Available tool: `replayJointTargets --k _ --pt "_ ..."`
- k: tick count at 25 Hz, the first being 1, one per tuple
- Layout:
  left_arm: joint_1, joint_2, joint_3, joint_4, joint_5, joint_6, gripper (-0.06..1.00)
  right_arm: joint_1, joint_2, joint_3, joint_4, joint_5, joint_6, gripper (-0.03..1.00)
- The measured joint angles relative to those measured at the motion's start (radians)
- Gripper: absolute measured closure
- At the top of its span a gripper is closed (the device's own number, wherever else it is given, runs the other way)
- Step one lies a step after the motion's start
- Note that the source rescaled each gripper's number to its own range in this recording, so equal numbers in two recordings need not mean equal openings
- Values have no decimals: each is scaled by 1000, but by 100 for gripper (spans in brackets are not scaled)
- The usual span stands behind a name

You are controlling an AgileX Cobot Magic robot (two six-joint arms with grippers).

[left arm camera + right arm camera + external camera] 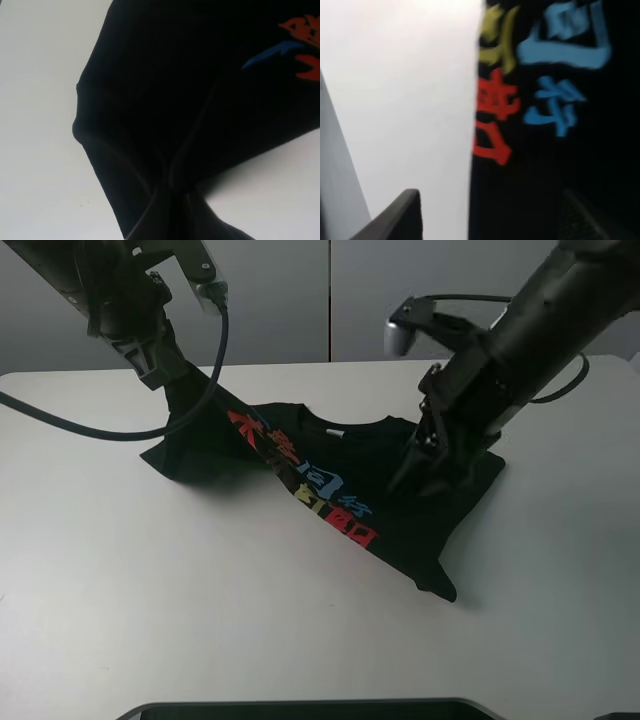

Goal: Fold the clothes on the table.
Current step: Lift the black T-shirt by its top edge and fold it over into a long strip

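Note:
The clothes (pixel 330 490), a black T-shirt printed with red, blue and yellow characters, lie on the white table (pixel 200 620). The shirt's left part is pulled up off the table into a peak that ends at my left gripper (pixel 165 375), which is shut on the cloth. In the left wrist view the black fabric (pixel 175 100) bunches toward the camera and the fingers are hidden. My right gripper (pixel 412 468) is above the right part of the shirt. In the right wrist view one of its fingers (pixel 395 215) stands well apart from the other, open over the shirt's folded edge (pixel 570 150).
A black cable (pixel 100 430) from the left arm loops low over the table's back left. A dark rounded object (pixel 300 708) sits at the table's front edge. A grey wall runs behind the table. Bare tabletop surrounds the shirt.

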Motion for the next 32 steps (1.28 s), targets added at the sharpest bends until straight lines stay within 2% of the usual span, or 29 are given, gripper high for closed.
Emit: replayJointTargets --k 1,5,12,16,21,24,30,32 --pt "0 0 0 -2 0 -2 94 57 1 24 -42 -43 37 33" --pt "0 0 0 -2 0 -2 94 193 5 56 -145 -152 204 33" --pt "0 0 0 -2 0 -2 94 306 5 132 -274 -299 430 20" --pt "0 0 0 -2 0 -2 94 341 5 183 -343 -364 569 19" --pt "0 0 0 -2 0 -2 94 352 5 240 -379 -461 703 17" --pt "0 0 0 -2 0 -2 94 352 17 264 -392 -484 729 14" --pt "0 0 0 -2 0 -2 94 352 109 270 -397 -521 753 14" --pt "0 0 0 -2 0 -2 94 352 143 270 -421 -535 794 14"
